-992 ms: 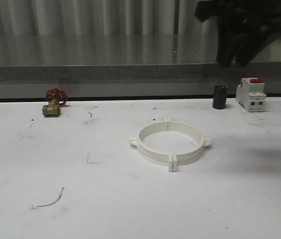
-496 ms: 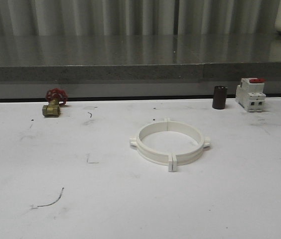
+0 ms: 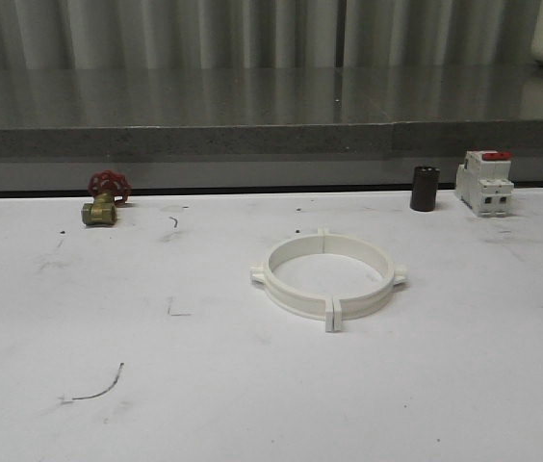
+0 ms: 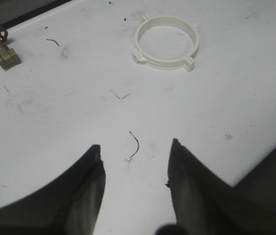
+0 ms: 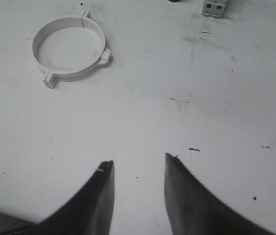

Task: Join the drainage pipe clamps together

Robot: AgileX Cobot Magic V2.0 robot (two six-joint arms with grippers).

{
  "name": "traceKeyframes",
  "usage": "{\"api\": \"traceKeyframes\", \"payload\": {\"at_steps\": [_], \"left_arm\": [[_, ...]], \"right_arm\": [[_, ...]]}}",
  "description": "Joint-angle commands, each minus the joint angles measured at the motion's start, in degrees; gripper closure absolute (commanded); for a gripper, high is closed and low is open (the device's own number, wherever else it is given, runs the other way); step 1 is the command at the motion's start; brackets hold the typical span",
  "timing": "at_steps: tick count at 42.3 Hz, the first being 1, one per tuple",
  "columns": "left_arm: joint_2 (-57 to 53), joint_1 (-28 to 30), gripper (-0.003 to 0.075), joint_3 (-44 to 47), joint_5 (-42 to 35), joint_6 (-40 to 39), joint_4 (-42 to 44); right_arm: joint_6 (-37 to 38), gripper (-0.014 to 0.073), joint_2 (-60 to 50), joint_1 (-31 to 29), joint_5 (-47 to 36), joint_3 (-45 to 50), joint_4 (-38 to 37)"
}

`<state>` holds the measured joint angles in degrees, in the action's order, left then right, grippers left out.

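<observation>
The two cream-white drainage pipe clamps [image 3: 326, 276] lie flat in the middle of the white table, their end tabs meeting so they form one ring. The same ring of clamps [image 4: 166, 43] appears far ahead in the left wrist view, and the ring of clamps [image 5: 69, 47] also lies far ahead in the right wrist view. My left gripper [image 4: 135, 149] hangs open over bare table near a thin dark scrap. My right gripper [image 5: 138, 160] is open too, with nothing between its fingers. Both grippers are well away from the ring.
A brass valve with a red handwheel [image 3: 105, 197] sits at the back left. A dark cylinder [image 3: 425, 188] and a white circuit breaker with a red top [image 3: 484, 181] stand at the back right. A grey ledge [image 3: 252, 140] runs behind the table.
One second ago a dark arm showed at the top right of the front view. It has gone out of that view. The ring has not moved.
</observation>
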<state>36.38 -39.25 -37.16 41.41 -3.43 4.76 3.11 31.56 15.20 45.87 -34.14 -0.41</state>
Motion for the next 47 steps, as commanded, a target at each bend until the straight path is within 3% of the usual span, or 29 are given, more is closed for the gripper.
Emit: {"api": "traceKeyframes", "payload": {"at_steps": [1, 8, 39, 41, 47], "left_arm": [[0.0, 0.1, 0.0418, -1.6, -3.8, 0.1, -0.2], [0.0, 0.1, 0.0418, -1.6, -3.8, 0.1, -0.2], [0.0, 0.1, 0.0421, -1.6, -3.8, 0.1, -0.2], [0.0, 0.1, 0.0447, -1.6, -3.9, 0.1, -0.2], [0.0, 0.1, 0.0662, -1.6, -3.8, 0.1, -0.2]], "right_arm": [[-0.6, 0.0434, -0.8, -0.3, -4.2, -0.7, -0.2], [-0.6, 0.0720, -0.9, -0.3, -4.2, -0.7, -0.2], [-0.6, 0.0713, -0.9, -0.3, -4.2, -0.7, -0.2], [-0.6, 0.0713, -0.9, -0.3, -4.2, -0.7, -0.2], [-0.6, 0.0713, -0.9, -0.3, -4.2, -0.7, -0.2]]}}
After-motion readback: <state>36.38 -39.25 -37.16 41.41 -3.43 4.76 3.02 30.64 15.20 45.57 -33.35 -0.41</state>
